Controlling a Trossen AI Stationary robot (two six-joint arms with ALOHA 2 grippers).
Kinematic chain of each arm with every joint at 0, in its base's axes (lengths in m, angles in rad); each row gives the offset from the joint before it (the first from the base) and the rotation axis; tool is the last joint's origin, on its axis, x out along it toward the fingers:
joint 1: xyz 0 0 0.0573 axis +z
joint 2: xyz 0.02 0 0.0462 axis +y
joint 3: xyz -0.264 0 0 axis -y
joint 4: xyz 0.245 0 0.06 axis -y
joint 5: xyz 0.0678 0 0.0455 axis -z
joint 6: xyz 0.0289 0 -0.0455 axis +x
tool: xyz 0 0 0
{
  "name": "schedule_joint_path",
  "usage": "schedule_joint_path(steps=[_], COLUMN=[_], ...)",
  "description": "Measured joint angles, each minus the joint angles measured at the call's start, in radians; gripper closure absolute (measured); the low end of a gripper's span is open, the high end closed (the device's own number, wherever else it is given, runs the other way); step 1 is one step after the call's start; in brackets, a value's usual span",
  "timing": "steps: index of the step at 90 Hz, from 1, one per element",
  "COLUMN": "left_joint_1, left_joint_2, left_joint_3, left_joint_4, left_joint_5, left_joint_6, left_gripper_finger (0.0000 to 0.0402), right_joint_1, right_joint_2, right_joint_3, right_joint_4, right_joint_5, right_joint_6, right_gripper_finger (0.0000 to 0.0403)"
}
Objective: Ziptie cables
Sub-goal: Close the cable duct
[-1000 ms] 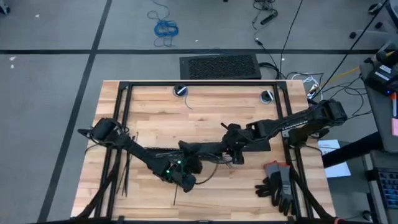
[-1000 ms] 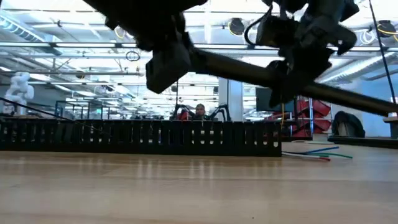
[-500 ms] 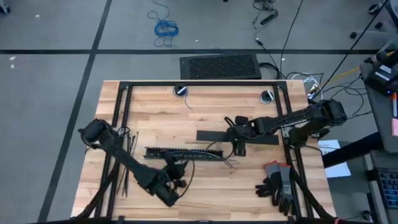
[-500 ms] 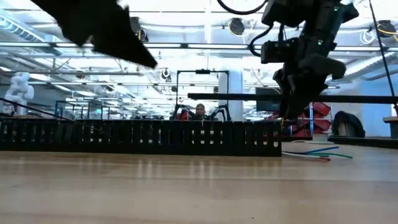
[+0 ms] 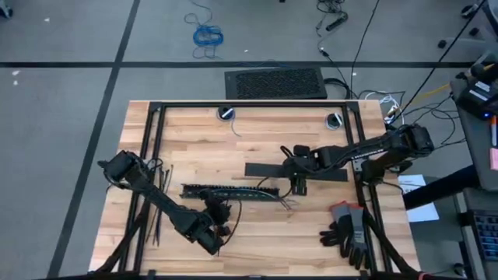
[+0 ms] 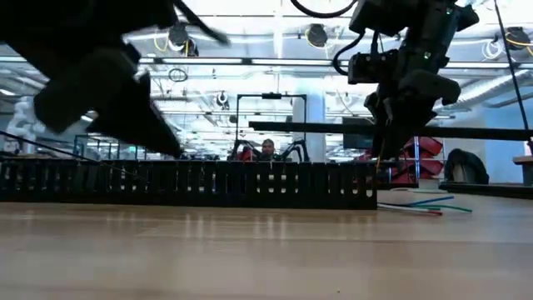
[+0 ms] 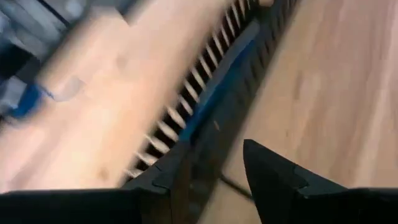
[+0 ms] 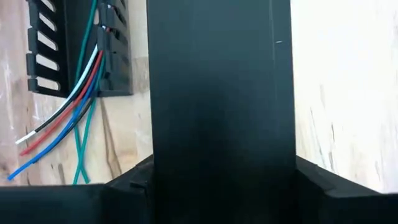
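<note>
On the tabletop [image 5: 257, 136] the slotted black duct [image 5: 229, 191] lies across the middle, my cables [image 8: 68, 112] running inside it and splaying out past its end. My right claw [image 5: 298, 173] grips the long flat black bar [image 5: 296, 170] above the duct. My left claw [image 7: 214, 180] hovers open over the duct. One ziptie is at the duct, the others lie unused near the left edge; I judge no tie done.

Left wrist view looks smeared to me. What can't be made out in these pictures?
- Left wrist view: blurred. The slotted duct shows past the open left gripper, but its contents are unclear.
- Right wrist view: the black bar in the right gripper hides the table behind it. The cables show beside it.
- Low view: the duct's wall hides its inside.
- High view: the zipties are too thin to count.
</note>
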Motion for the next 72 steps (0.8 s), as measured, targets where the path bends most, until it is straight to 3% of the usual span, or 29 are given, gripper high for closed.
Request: schedule_joint_path(steps=[18,41,60,72], left_joint_1=[0.052,0.06,0.036,0.017], left_joint_2=[-0.019,-0.172,-0.366,-0.421], left_joint_3=[0.012,-0.045,-0.215,-0.294], left_joint_4=[0.004,-0.024,-0.012,0.034], left_joint_5=[0.226,0.186,0.183,0.201], left_joint_6=[0.067,0.007,-0.144,-0.173], left_gripper_finger=[0.0256,0.0256,0.0256,0.0256], right_joint_1=[0.0,0.026,0.056,0.065], right_joint_2=[0.0,0.0,0.0,0.0], right_joint_3=[0.0,0.001,0.001,0.002], right_joint_4=[-0.003,-0.007,-0.008,-0.007], right_joint_5=[-0.003,-0.003,-0.001,0.003], right_joint_6=[0.016,0.022,0.022,0.028], right_gripper_finger=[0.0196,0.0196,0.0196,0.0195])
